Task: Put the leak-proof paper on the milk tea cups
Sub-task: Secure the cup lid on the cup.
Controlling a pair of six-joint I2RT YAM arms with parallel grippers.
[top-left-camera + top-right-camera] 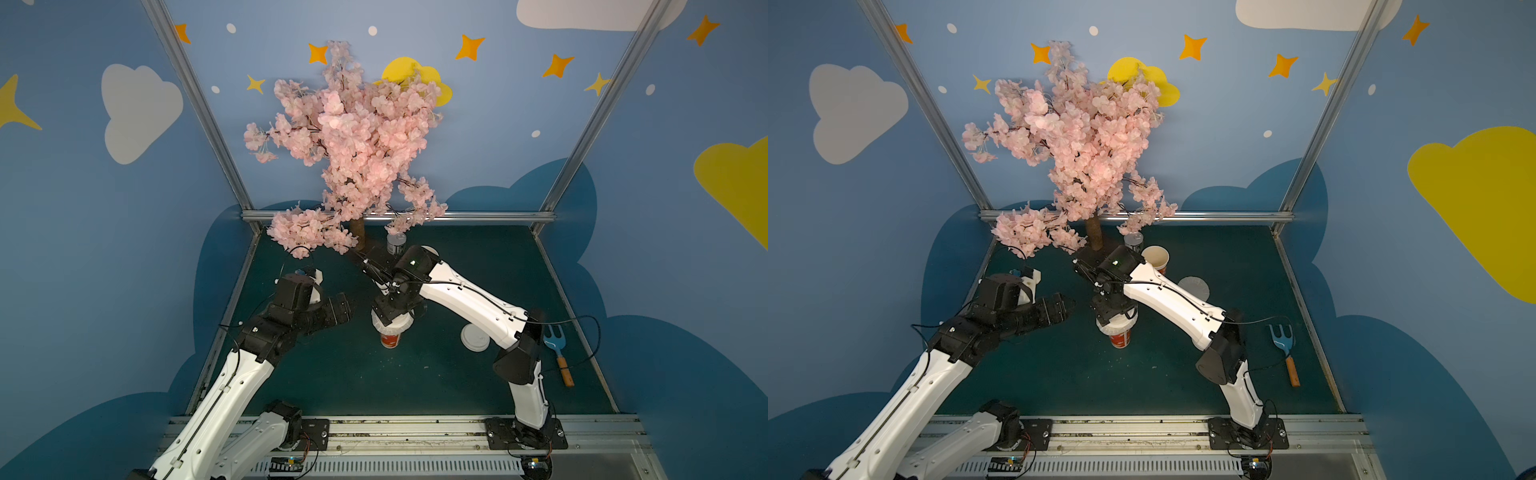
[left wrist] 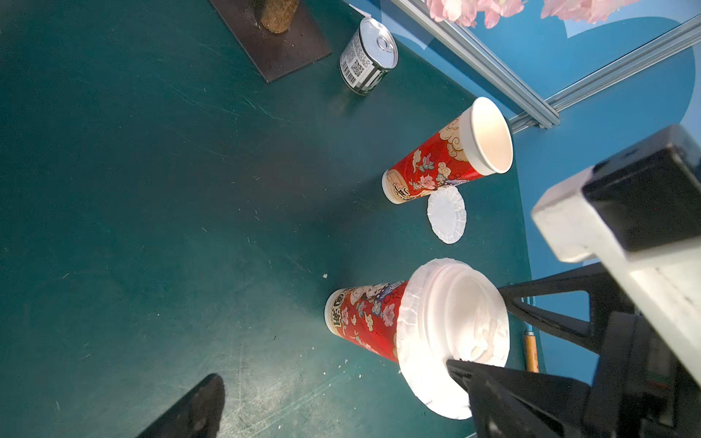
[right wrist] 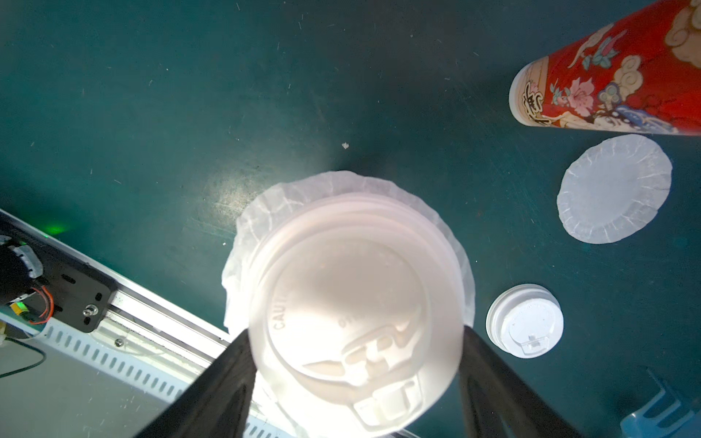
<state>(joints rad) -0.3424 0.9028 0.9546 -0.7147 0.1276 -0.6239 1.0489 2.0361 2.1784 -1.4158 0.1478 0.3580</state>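
Near the table's middle, one milk tea cup point(image 1: 390, 340) point(image 2: 364, 318) stands upright. A sheet of leak-proof paper point(image 3: 265, 212) point(image 2: 407, 322) drapes over its mouth, with a white domed lid point(image 3: 341, 295) on top. My right gripper point(image 3: 356, 341) point(image 1: 392, 320) reaches down from above, a finger against each side of that lid. The other cup point(image 1: 1156, 257) point(image 2: 436, 167) stands uncovered farther back. A second paper point(image 3: 614, 189) point(image 1: 1194, 286) lies flat beside its foot. My left gripper point(image 1: 345, 309) hovers open and holds nothing, left of the near cup.
A spare white lid point(image 1: 476, 337) point(image 3: 525, 320) lies on the mat right of the near cup. Behind stand a small grey can point(image 1: 396, 243) and a pink blossom tree point(image 1: 357, 137). A blue fork tool point(image 1: 557, 353) lies at the right edge.
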